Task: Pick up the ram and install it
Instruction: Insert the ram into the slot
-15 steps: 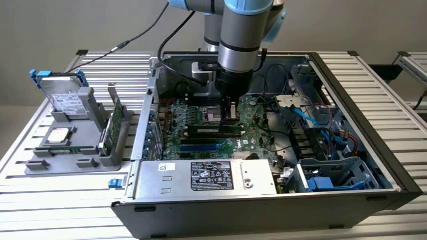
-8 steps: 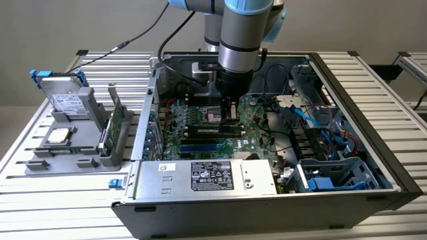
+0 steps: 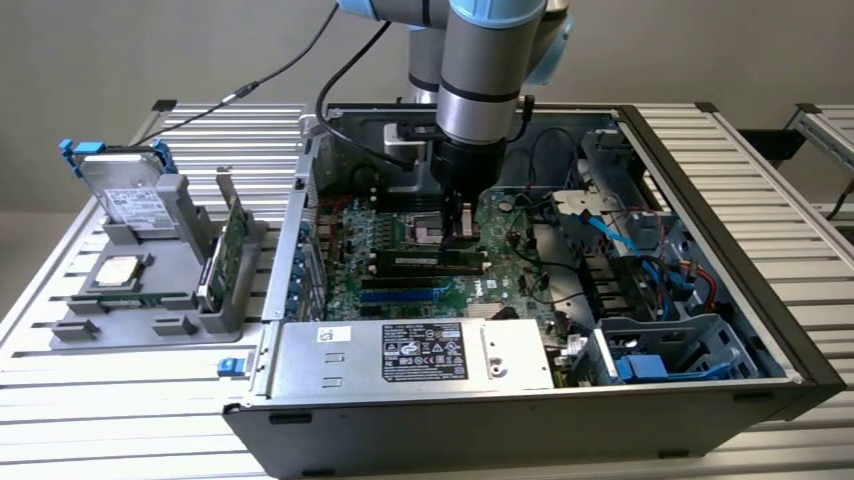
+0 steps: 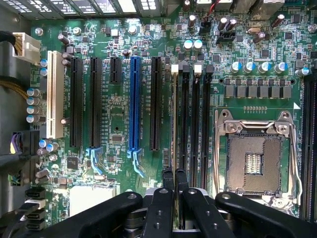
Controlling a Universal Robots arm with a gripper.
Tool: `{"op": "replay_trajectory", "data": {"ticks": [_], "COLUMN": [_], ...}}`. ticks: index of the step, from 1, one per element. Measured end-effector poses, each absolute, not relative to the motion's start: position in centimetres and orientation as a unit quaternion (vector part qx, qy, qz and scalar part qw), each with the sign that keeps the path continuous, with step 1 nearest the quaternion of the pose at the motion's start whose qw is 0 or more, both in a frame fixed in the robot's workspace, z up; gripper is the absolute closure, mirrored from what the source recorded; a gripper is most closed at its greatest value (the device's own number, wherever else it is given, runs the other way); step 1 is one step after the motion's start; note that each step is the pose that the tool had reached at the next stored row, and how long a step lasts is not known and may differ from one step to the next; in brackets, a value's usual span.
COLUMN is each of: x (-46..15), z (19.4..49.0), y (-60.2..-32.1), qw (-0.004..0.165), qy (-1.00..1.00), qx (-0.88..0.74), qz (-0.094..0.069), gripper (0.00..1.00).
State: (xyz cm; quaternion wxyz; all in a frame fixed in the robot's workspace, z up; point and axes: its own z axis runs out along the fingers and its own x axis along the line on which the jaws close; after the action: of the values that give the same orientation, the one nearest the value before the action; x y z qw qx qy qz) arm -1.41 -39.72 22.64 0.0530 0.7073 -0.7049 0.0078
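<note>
The ram (image 4: 174, 124) appears edge-on in the wrist view as a thin green strip. It stands upright along the outermost of several black memory slots (image 4: 195, 124), on the side away from the CPU socket. My gripper (image 4: 175, 179) is shut on the ram's near end, with one black fingertip (image 4: 168, 177) on each face. I cannot tell whether the stick is pressed fully into the slot. In the exterior view the gripper (image 3: 459, 228) reaches straight down inside the open computer case (image 3: 747, 300), just above the motherboard (image 3: 400, 290).
An empty CPU socket (image 4: 252, 163) lies beside the memory slots, and black and blue expansion slots (image 4: 133, 104) lie on the other side. The power supply (image 3: 414, 355) and blue cables (image 3: 627, 250) crowd the case. A grey tray (image 3: 134, 290) at the exterior view's left holds a drive and a green card (image 3: 230, 250).
</note>
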Motion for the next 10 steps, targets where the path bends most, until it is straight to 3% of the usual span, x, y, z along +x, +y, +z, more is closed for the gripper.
{"op": "replay_trajectory", "data": {"ticks": [10], "x": [-1.41], "z": [22.64], "y": [-39.48], "qw": [0.054], "qy": [-0.705], "qx": [0.707], "qz": [0.009], "gripper": [0.87]}}
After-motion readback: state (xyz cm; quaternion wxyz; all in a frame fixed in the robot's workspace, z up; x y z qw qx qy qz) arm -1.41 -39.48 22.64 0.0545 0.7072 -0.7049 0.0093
